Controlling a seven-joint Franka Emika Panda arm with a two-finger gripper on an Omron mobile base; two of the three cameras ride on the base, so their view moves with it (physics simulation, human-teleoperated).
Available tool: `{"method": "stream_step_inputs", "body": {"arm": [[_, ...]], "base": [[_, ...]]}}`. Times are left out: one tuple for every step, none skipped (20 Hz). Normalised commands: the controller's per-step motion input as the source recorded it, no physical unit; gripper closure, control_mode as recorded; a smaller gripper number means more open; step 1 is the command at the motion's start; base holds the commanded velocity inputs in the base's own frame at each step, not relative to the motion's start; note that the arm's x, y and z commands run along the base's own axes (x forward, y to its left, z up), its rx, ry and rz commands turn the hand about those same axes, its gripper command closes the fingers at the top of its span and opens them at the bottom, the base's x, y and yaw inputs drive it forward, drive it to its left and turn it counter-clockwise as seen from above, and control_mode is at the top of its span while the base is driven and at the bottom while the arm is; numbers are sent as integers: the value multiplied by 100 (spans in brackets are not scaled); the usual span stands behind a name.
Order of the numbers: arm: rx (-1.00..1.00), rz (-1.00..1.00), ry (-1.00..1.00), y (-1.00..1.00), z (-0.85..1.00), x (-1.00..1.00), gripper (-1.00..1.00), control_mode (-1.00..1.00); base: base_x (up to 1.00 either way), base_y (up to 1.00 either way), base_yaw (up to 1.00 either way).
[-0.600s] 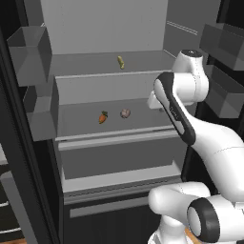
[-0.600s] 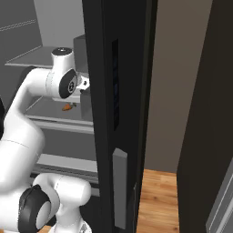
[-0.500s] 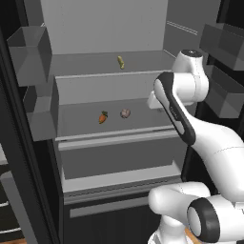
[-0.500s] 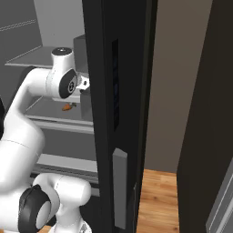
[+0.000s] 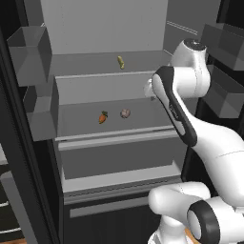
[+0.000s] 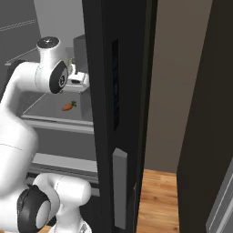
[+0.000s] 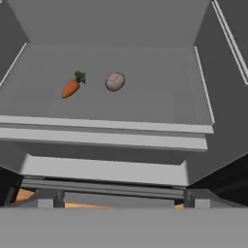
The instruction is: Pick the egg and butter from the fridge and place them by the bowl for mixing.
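Inside the open fridge (image 5: 109, 43), your egg (image 5: 125, 113) sits on the middle shelf just right of the carrot (image 5: 102, 117); the butter (image 5: 121, 62) lies one shelf up. The arm has shifted lately: the gripper (image 5: 151, 90) now hovers right of the egg, jaws wide, empty.

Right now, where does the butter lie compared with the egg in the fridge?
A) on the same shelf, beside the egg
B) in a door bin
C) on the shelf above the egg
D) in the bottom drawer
C: the butter lies on the shelf above, while the egg sits lower, beside the carrot.
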Motion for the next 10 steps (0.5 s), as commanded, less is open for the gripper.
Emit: {"method": "stream_step_inputs", "body": {"arm": [[0, 3, -37, 28, 60, 0, -100, -100], [0, 3, -41, 21, 64, 0, -100, -100], [5, 5, -41, 14, 62, 0, -100, -100], [4, 7, -41, 22, 56, 0, -100, -100], [1, 8, -41, 37, 51, 0, -100, -100], [0, 8, -41, 40, 36, 0, -100, -100], [0, 3, -45, 26, 2, 0, -100, -100], [0, 0, -47, 14, 0, 0, -100, -100], [0, 0, -49, 9, 0, 0, -100, -100], [0, 0, -49, 7, 0, 0, -100, -100]], "base": [[0, 0, 0], [0, 0, 0], [0, 0, 0], [0, 0, 0], [0, 0, 0], [0, 0, 0], [0, 0, 0], [0, 0, 0], [0, 0, 0], [0, 0, 0]]}}
